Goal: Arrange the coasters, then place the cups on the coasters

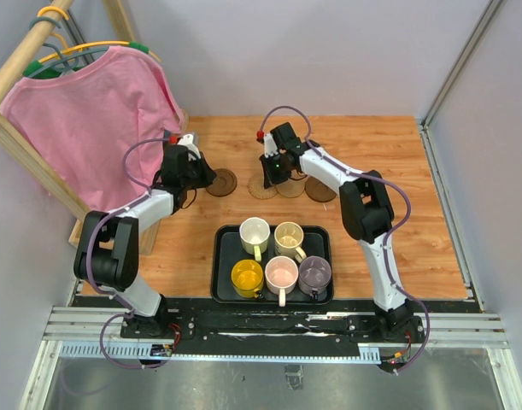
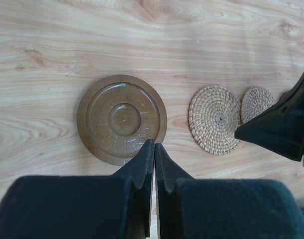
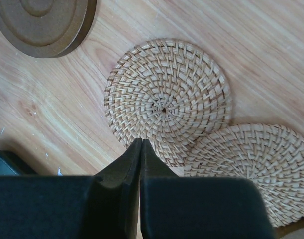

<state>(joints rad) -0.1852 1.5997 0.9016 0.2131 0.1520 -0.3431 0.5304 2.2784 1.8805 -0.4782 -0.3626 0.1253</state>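
Four coasters lie in a row at the back of the table: a dark brown one (image 1: 220, 182), two woven tan ones (image 1: 262, 188) (image 1: 290, 186), and another dark brown one (image 1: 320, 190). My left gripper (image 2: 154, 145) is shut, its tips over the near rim of the dark brown coaster (image 2: 122, 119), nothing between them. My right gripper (image 3: 142, 142) is shut at the near rim of a woven coaster (image 3: 166, 99), whose edge meets the second woven coaster (image 3: 256, 169). The cups stand in the black tray (image 1: 222, 286): white (image 1: 254, 232), cream (image 1: 288, 237), yellow (image 1: 247, 277), pink (image 1: 282, 274), greyish purple (image 1: 314, 273).
A pink shirt (image 1: 98, 111) hangs on a wooden rack at the back left, close to my left arm. Grey walls close in the table at the back and right. The two grippers stand close together over the coaster row.
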